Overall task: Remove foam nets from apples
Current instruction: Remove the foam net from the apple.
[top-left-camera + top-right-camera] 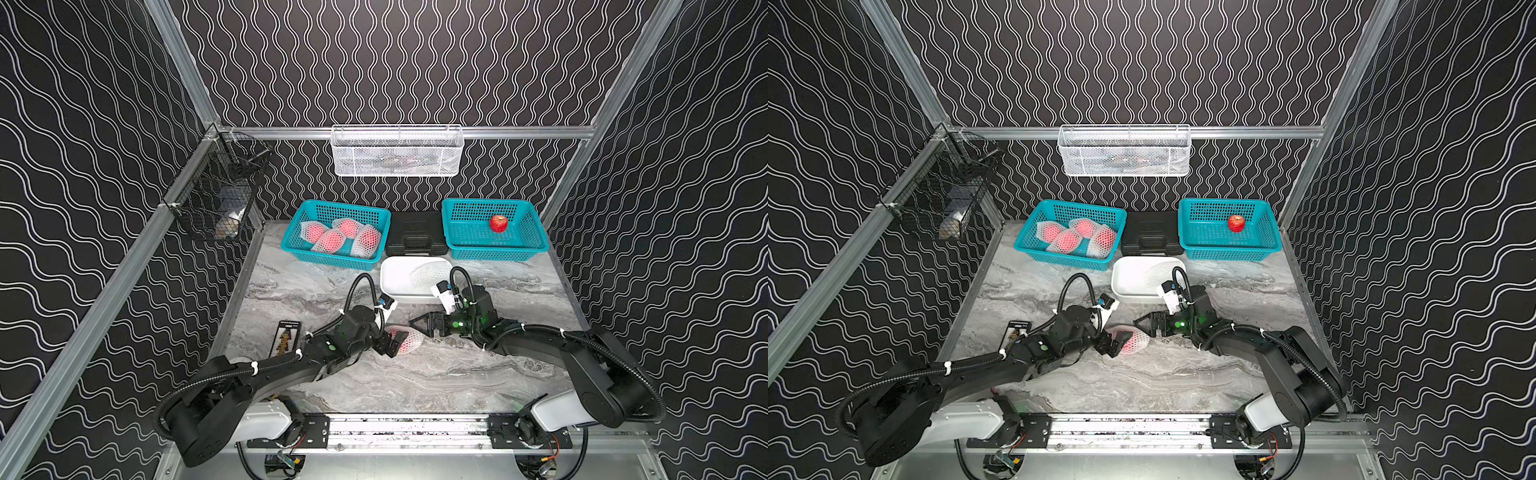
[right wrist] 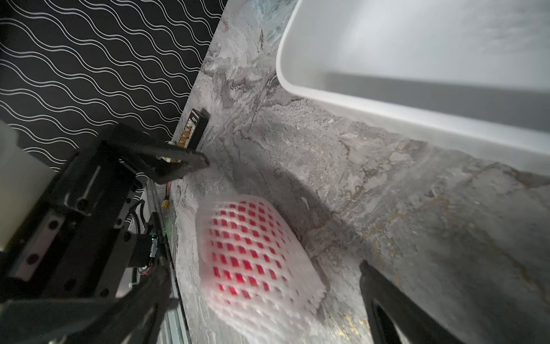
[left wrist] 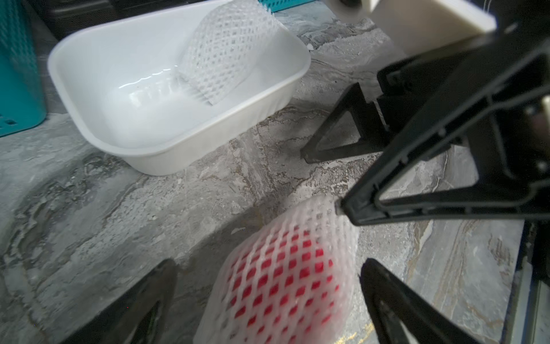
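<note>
Both arms stretch low and inward, left pincer (image 3: pixel 269 263) and right pincer (image 2: pixel 268 266) wide open, empty, flanking the netted apple (image 1: pixel 409 341).

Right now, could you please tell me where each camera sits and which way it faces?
Top views: high above the arm bases, looking down at the table; both arms show.
Left wrist: faces netted apple and white tub; open left gripper shows.
Right wrist: faces the same apple; open right gripper shows.
Shared: all four show that apple.
</note>
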You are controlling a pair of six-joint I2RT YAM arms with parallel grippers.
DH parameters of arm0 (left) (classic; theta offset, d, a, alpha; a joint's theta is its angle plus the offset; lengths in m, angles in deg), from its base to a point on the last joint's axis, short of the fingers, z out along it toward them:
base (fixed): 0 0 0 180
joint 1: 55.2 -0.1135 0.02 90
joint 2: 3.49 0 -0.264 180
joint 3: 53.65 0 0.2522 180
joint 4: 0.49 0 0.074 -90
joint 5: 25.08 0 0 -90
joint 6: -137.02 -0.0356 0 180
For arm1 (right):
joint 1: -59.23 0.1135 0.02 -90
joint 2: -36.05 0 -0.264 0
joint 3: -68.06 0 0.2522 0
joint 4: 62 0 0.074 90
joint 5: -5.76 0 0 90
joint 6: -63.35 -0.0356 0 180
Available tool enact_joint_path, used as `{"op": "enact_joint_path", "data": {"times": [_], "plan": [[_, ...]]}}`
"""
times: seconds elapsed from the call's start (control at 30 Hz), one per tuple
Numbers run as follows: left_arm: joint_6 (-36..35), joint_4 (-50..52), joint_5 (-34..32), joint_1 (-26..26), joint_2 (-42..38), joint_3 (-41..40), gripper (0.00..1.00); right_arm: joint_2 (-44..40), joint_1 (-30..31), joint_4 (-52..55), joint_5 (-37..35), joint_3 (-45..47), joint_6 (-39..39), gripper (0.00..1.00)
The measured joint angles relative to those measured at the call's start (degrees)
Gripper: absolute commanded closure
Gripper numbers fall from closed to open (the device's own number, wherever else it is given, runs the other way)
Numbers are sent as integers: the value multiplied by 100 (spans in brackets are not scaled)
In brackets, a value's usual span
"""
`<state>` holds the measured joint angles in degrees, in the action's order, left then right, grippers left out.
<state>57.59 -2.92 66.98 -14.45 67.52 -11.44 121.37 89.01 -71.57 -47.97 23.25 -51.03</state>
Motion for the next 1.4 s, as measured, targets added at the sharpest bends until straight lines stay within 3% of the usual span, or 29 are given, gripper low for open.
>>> {"op": "enact_joint_path", "data": {"times": [0.33,0.57,0.7,0.87,0.93,1.03,1.2,1.4], "plan": [[428,-192,-291,-367,-227,-459,1,446,35,310,247,-190,46,5],[538,-258,-321,-387,-376,-579,1,1161,107,293,782,-520,-7,25],[573,-247,-348,-387,-544,-623,1,1373,125,90,1161,-601,-66,55],[575,-219,-407,-387,-804,-704,1,1458,122,-289,1467,-577,-219,78],[575,-210,-426,-387,-857,-715,1,1440,125,-358,1541,-568,-321,80],[577,-205,-468,-387,-896,-730,1,1322,122,-358,1506,-546,-328,90],[579,-164,-516,-387,-898,-732,1,927,129,-107,1355,-573,-345,89],[579,-63,-621,-387,-898,-737,1,461,146,787,955,-901,-79,99]]}}
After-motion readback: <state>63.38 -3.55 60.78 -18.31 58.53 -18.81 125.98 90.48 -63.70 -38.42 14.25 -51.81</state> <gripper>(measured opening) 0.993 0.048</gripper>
